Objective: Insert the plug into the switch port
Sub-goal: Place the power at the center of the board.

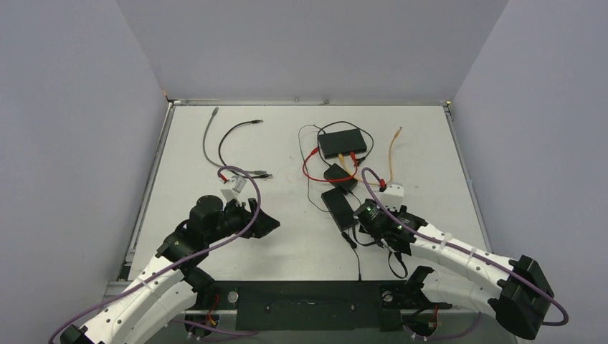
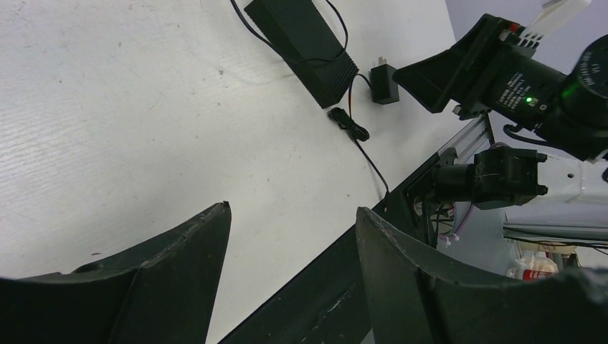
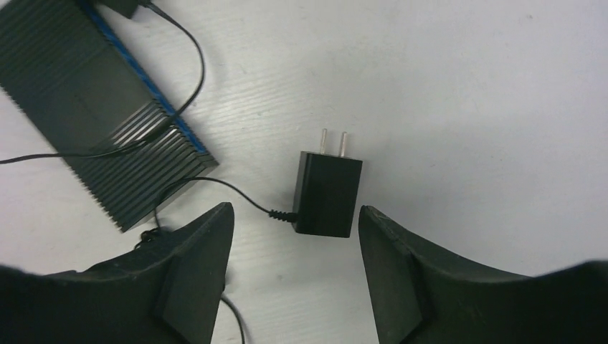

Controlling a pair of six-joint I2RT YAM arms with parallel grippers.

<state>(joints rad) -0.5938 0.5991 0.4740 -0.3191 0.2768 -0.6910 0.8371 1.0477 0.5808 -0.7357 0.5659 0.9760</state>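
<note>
Right wrist view: my right gripper (image 3: 295, 208) hangs open, holding nothing, over the plug (image 3: 328, 193) lying flat toward the tabletop's near edge, near the switch (image 3: 93, 122); closing off-centre could skid it, twist the prongs off line, or snag its cord (image 3: 278, 213).

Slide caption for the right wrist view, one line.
Open right gripper above a black power adapter beside a ribbed box.
</note>
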